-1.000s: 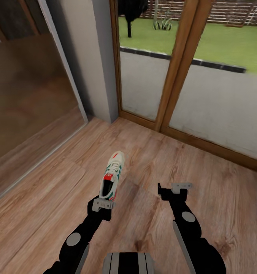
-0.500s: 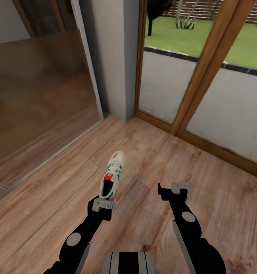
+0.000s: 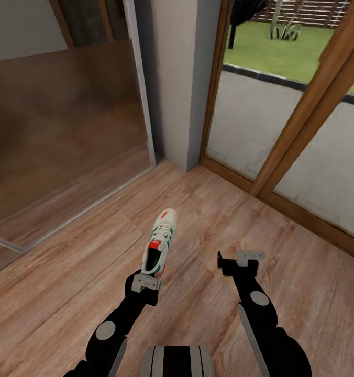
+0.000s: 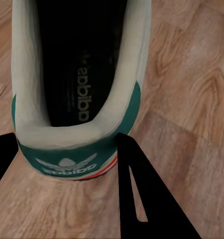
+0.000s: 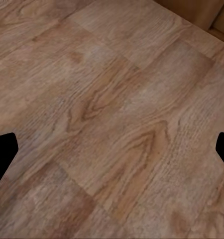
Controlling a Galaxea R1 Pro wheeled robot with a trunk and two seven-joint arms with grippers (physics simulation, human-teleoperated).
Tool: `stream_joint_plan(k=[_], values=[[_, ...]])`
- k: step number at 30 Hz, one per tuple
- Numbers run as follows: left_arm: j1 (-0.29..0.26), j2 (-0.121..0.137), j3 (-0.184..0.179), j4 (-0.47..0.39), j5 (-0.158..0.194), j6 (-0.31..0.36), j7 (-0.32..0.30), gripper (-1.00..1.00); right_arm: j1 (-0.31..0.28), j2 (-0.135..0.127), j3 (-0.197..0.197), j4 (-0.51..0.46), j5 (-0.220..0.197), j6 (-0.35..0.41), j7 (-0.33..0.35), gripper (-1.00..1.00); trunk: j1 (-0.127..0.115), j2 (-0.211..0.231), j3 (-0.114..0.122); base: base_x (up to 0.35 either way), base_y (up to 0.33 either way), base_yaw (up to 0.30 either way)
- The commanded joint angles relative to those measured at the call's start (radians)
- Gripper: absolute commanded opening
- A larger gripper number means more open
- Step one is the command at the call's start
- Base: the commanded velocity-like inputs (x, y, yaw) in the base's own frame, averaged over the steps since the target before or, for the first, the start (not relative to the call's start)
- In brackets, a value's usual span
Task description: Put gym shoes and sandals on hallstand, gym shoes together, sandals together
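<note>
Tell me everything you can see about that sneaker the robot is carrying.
The gym shoe is a cream-white low sneaker with green side stripes, white laces, a red tongue mark and a green heel patch. It looks like leather. The left hand is shut on its heel, fingers at either side, toe pointing away above the wood floor.
</note>
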Motion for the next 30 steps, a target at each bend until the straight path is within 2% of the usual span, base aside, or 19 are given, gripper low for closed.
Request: stream_joint_plan(k=[1,7,14,30], values=[[0.0,-0.001,0.001,-0.002,-0.009,0.006,-0.007,-1.0,0.0,0.0,0.002,-0.001,0.004,0.007,-0.004,1.0,0.0,0.0,-0.001,0.237,-0.205,0.031],[0.0,-0.001,0.001,-0.002,-0.009,0.006,-0.007,-1.0,0.0,0.0,0.002,-0.001,0.004,0.008,-0.004,1.0,0.0,0.0,-0.002,0.238,-0.205,0.059],[0.0,-0.001,0.001,-0.002,-0.009,0.006,-0.005,-1.0,0.0,0.0,0.002,-0.001,0.005,0.009,-0.004,1.0,0.0,0.0,-0.007,0.188,-0.158,0.218],[0.0,-0.001,0.001,-0.003,-0.009,0.006,-0.005,-1.0,0.0,0.0,0.002,-0.001,0.005,0.009,-0.004,1.0,0.0,0.0,-0.02,0.018,-0.015,0.247]])
